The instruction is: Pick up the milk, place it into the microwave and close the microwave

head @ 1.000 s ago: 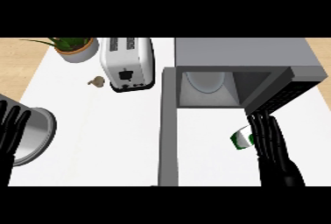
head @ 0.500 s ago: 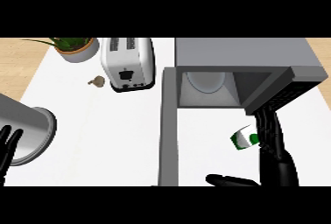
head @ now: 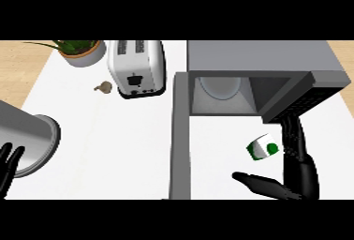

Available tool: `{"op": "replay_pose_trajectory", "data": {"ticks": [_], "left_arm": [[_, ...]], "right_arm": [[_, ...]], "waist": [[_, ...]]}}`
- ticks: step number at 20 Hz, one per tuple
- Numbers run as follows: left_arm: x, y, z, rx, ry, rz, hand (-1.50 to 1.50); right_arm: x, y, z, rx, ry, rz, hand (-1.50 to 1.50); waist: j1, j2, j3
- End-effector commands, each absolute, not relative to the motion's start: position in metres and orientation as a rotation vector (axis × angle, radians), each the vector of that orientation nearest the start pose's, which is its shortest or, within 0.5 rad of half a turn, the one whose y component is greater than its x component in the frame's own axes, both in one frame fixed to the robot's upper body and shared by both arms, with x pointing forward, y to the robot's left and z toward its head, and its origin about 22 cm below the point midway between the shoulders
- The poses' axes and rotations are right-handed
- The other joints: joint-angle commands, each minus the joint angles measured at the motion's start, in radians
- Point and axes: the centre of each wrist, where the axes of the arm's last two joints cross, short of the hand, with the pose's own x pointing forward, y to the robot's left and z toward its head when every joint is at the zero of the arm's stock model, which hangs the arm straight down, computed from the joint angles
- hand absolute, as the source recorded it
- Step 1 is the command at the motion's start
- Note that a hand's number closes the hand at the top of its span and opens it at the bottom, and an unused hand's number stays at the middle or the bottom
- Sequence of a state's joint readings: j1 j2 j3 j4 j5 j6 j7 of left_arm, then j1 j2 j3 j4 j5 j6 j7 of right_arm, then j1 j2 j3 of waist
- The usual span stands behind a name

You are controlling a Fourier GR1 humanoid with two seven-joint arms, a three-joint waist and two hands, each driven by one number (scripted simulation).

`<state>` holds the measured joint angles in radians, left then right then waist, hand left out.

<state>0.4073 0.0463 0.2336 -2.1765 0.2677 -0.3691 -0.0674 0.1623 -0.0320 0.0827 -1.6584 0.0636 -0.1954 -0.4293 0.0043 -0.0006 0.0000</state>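
Observation:
A small white and green milk carton (head: 262, 147) stands on the white counter, just in front of the open microwave (head: 228, 91). The microwave's door (head: 181, 136) is swung out to the left of the carton. My right hand (head: 298, 173) is open beside the carton: straight fingers reach up along its right side, and the thumb (head: 259, 184) spreads out low and to the left, below it. No part of the hand touches the carton. At the lower left edge my left hand (head: 8, 166) shows only its raised fingers, resting open.
A grey round pot (head: 27, 140) sits at the left by my left hand. A white toaster (head: 138, 68) stands behind, with a potted plant (head: 79, 49) and a small brown object (head: 104, 86) to its left. The cavity holds a white turntable plate (head: 220, 88).
My right hand has turned edge-on next to the carton and its thumb has spread further left. My left hand has sunk toward the lower edge. The carton has not moved.

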Motion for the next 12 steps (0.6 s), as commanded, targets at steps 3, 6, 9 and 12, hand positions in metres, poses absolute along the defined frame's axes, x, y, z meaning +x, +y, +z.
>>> {"op": "replay_pose_trajectory", "data": {"ticks": [3,6,9,12], "left_arm": [[0.141,0.311,0.083,-0.034,-1.928,-0.045,-1.50],[0.120,0.313,0.074,-0.062,-1.910,-0.028,-1.50],[0.127,0.312,0.065,-0.050,-1.916,-0.035,-1.50],[0.114,0.298,0.086,-0.068,-1.918,-0.029,-1.50]], "right_arm": [[0.213,-0.242,-0.026,-0.349,-1.917,0.004,-1.50],[0.205,-0.268,-0.063,-0.315,-1.899,-0.024,-1.50],[0.204,-0.287,-0.060,-0.330,-1.893,-0.006,-1.50],[0.200,-0.276,-0.076,-0.309,-1.860,0.024,-1.50]], "waist": [[-0.003,0.001,0.000],[0.001,0.001,0.000],[-0.002,0.000,0.000],[0.001,0.000,0.000]]}}
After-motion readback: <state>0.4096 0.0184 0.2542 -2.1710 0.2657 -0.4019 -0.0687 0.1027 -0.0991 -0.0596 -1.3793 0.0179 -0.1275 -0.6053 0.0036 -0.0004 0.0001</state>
